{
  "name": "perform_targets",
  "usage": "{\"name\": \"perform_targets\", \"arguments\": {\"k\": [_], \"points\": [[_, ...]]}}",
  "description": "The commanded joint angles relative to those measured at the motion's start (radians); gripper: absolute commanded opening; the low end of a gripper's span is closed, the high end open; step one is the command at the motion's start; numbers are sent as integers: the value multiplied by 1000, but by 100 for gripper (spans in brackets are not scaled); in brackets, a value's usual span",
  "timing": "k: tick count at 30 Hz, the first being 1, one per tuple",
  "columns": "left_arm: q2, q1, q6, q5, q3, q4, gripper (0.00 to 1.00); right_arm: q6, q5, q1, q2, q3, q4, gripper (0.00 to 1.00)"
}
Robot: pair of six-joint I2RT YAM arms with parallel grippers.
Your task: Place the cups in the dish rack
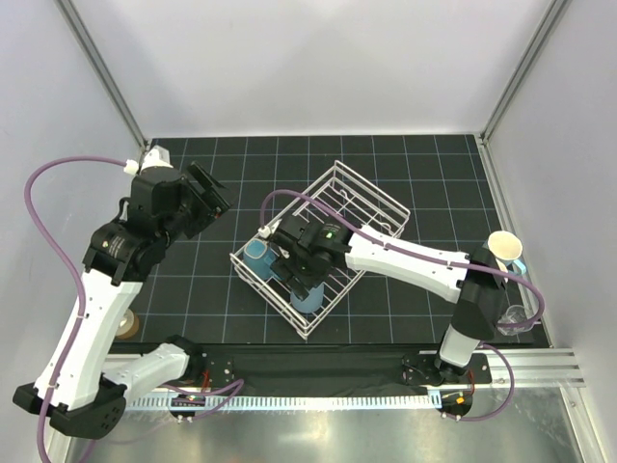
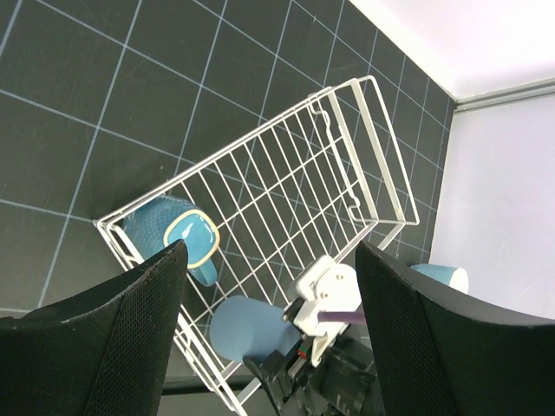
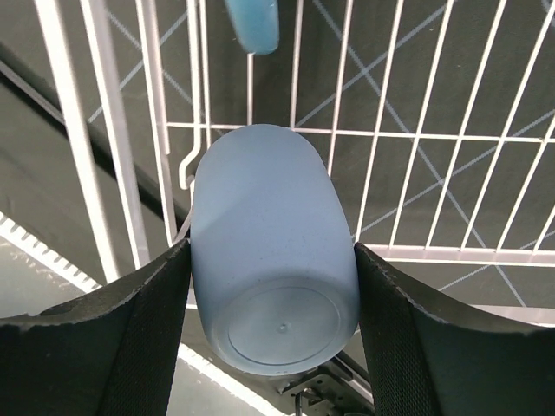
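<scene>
On the left, the left pincer (image 1: 207, 198) (image 2: 273, 256) hangs above the black bench (image 1: 439, 193). It is open wide and holds nothing. Nothing touches it. Down by the left arm (image 1: 87, 309), a beige cup (image 1: 125, 325) peeks out on the bench. Most of it is hidden, so I cannot tell how it stands.

In the middle sits the white wire dish rack (image 1: 374, 188) (image 2: 381, 165) (image 3: 113, 130), turned at a slant on the bench. A blue handled mug (image 1: 255, 258) (image 2: 173, 230) sits in the rack's near left corner. In the left wrist view it is upside down, and its pale-edged base shows.

Just to the right of the mug, the right pincer (image 1: 307, 280) (image 3: 270, 251) reaches down into the rack. It is partly open and holds the light blue tumbler (image 1: 308, 294) (image 2: 247, 328) (image 3: 273, 269). The two black fingers (image 3: 130, 338) press on both sides of it. The tumbler's flat bottom faces the wrist camera and its mouth points down at the rack's wire floor, close to the near edge. I cannot tell if the tumbler rests on the wires. The rest of the rack has no cups in it.

On the far right, beside the right arm (image 1: 415, 265), a pale blue cup (image 1: 506, 246) (image 2: 438, 276) stands upright on the bench, outside the rack. A clear glass (image 1: 516, 316) sits near it, closer to the front edge.
</scene>
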Motion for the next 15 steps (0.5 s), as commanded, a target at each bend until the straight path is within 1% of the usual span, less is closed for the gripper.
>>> {"name": "perform_targets", "arguments": {"k": [1,8,15], "points": [[6,4,-9,-6,0,7,76,-32,-23,13,-13,58,-17,4],[9,2,-12,3,0,16,76,-68,-65,22,18,64,-40,4],[7,2,-14,11,7,18,76,-72,-63,21,47,72,-31,4]]}}
